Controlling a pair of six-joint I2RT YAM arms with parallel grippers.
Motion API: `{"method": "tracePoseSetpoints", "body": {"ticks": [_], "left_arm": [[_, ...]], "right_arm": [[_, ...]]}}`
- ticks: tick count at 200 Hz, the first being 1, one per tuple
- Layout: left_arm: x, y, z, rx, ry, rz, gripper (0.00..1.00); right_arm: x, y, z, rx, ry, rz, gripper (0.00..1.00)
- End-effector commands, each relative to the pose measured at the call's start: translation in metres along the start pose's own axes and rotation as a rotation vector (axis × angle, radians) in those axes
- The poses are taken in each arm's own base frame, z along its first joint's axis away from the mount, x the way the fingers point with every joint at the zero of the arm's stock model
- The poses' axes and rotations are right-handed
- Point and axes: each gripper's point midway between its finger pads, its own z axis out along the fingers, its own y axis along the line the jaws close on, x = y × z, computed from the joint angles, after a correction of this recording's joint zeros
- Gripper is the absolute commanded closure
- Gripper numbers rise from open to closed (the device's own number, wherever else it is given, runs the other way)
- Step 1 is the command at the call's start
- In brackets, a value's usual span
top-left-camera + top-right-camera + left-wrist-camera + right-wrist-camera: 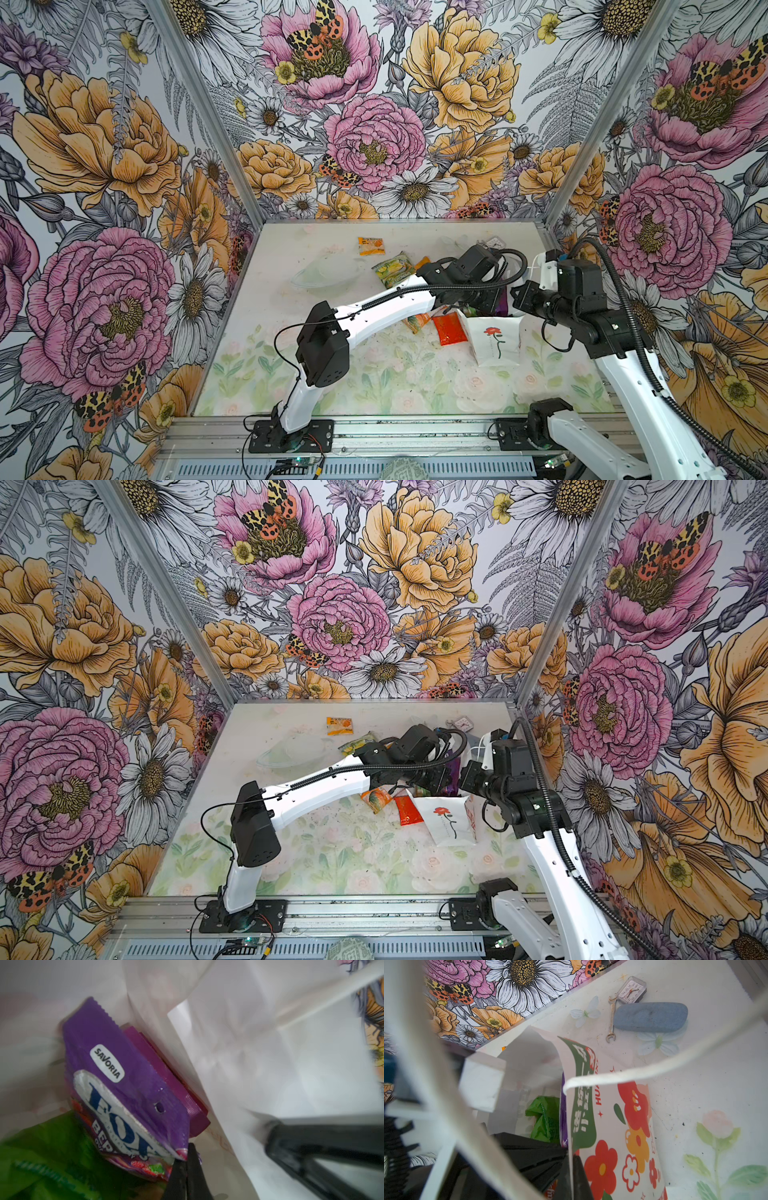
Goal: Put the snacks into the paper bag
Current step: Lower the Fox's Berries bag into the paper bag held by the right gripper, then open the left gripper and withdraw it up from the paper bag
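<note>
Fingers (pixel 194 1159) on the left gripper (pixel 186 1165) are pinching a corner of the purple packet (pixel 116 1049). They're doing it down inside the bag (pixel 494 338), where a green packet (pixel 41 1157) is already lying beside it. The right gripper (pixel 572 1172) is clamping the bag's flowered side wall at the rim, jaws pressed onto the paper, holding the mouth open.

So I'd say it's mid-drop. To do it well imo, it's worth getting the packet fully below the rim before letting go, then lifting straight up. The cord handle (pixel 633 1073) is looping right over the mouth and looks easy to snag. The right side shouldn't be tugging hard either; a light paper bag probably tips easily.

Pose: the left arm (pixel 386 305) is sitting stretched out from its base to the bag, elbow up, wrist pointing down into the mouth. The right arm (pixel 582 320) is sitting folded, with its wrist at the bag's side.

Not done though. A red packet (pixel 451 328) is lying right beside the bag, outside, with an orange packet (pixel 417 322) next to it. A yellow-green packet (pixel 392 270) and a small orange packet (pixel 370 245) are lying well beyond the bag.
</note>
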Motion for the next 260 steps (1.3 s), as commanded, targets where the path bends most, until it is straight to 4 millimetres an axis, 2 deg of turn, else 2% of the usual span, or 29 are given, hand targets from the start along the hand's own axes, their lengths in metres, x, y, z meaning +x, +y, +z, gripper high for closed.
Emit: {"method": "tracePoseSetpoints", "body": {"ticks": [1,27,93,122,141,176,210,225,229,230,233,260], "left_arm": [[-0.01,0.001,-0.003,-0.024,-0.019,0.024,1.0],[-0.007,-0.002,0.002,-0.02,0.001,0.035,1.0],[-0.015,-0.011,-0.005,-0.008,-0.022,0.055,1.0],[-0.023,-0.021,-0.02,-0.032,-0.074,0.101,1.0],[-0.029,-0.029,-0.033,-0.009,-0.103,0.102,0.94],[-0.041,-0.029,-0.051,-0.045,-0.174,0.108,0.77],[-0.053,-0.043,-0.085,-0.046,-0.274,0.133,0.69],[-0.057,-0.048,-0.105,-0.056,-0.331,0.155,0.61],[-0.057,-0.046,-0.105,-0.063,-0.336,0.156,0.58],[-0.059,-0.049,-0.115,-0.055,-0.353,0.157,0.58],[-0.062,-0.051,-0.126,-0.05,-0.376,0.156,0.56],[-0.065,-0.043,-0.173,-0.076,-0.497,0.145,0.44]], "right_arm": [[-0.038,0.025,-0.026,-0.092,-0.17,-0.034,1.0],[-0.038,0.025,-0.025,-0.091,-0.168,-0.032,1.0],[-0.038,0.024,-0.026,-0.089,-0.17,-0.034,1.0],[-0.039,0.024,-0.025,-0.087,-0.171,-0.033,1.0],[-0.039,0.024,-0.026,-0.086,-0.173,-0.033,1.0],[-0.041,0.025,-0.027,-0.087,-0.177,-0.034,1.0],[-0.042,0.025,-0.028,-0.088,-0.18,-0.033,1.0],[-0.042,0.025,-0.027,-0.086,-0.177,-0.033,1.0],[-0.042,0.026,-0.027,-0.086,-0.178,-0.034,1.0],[-0.042,0.026,-0.027,-0.086,-0.178,-0.034,1.0],[-0.042,0.026,-0.027,-0.086,-0.177,-0.034,1.0],[-0.042,0.025,-0.027,-0.082,-0.18,-0.034,1.0]]}}
